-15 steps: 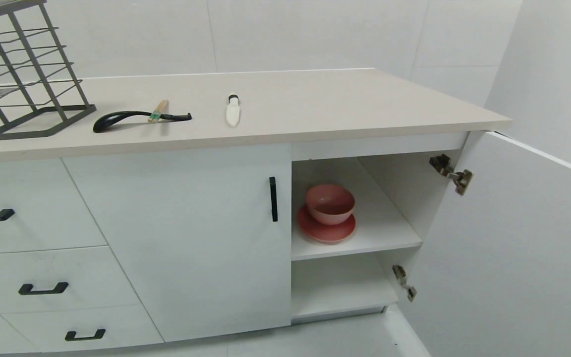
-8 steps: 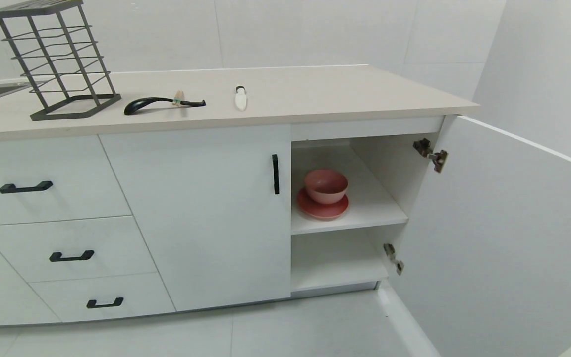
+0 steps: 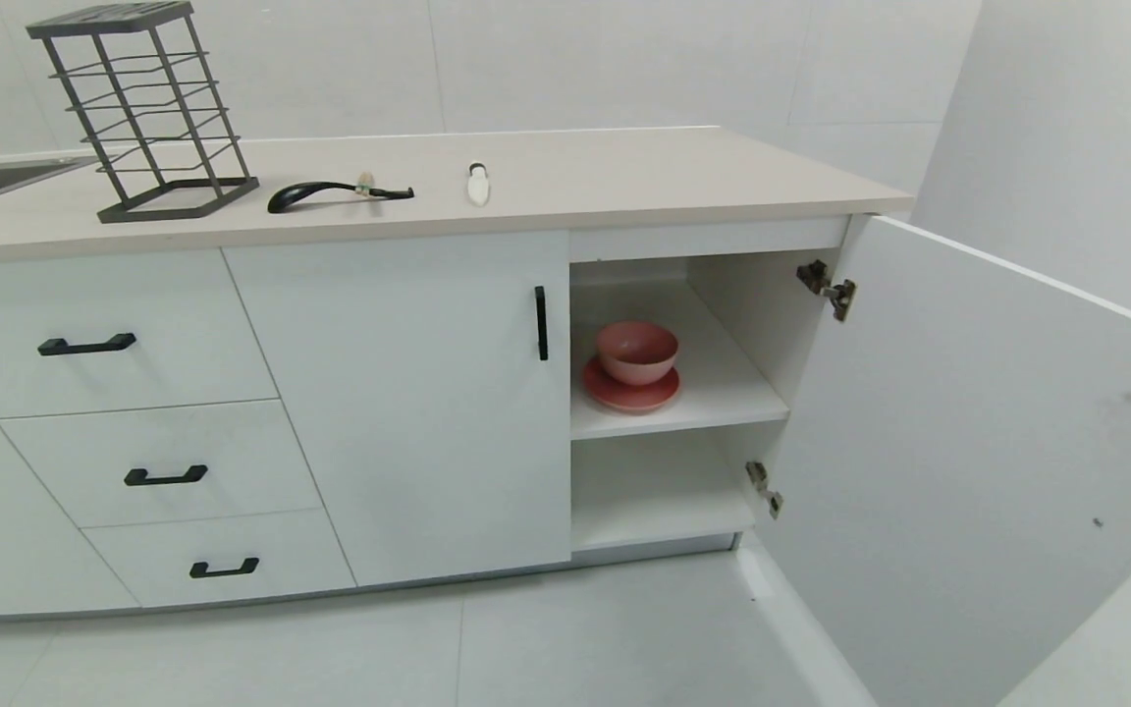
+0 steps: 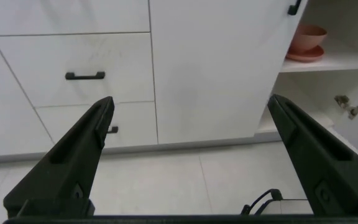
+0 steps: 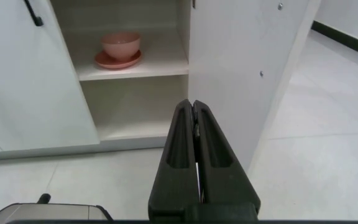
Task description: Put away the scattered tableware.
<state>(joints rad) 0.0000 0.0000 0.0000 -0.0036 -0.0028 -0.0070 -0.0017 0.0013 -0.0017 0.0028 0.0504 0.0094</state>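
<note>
Left gripper (image 4: 191, 99) is hanging low in front of the drawers (image 4: 86, 62) and the closed door (image 4: 216, 62), with its jaws standing wide apart and holding nothing. Further right, the right gripper (image 5: 192, 104) is pointing at the open compartment (image 5: 135, 106) with its jaws pressed together, also empty; a pink bowl (image 5: 120, 45) is sitting there on a red plate (image 5: 118, 60).

The loose pieces are lying up on the counter (image 3: 683, 177), above and beyond both grippers. A black spoon (image 3: 330, 191) is lying with its long axis running left to right, bowl end to the left, just right of the wire rack (image 3: 158, 118). A small wooden-handled piece (image 3: 365, 184) is resting across its handle. Further right, a white utensil (image 3: 476, 185) is lying near to far. The left arm is probably the nearer one to all three, and any grasp is going to call for a rise first.
</note>
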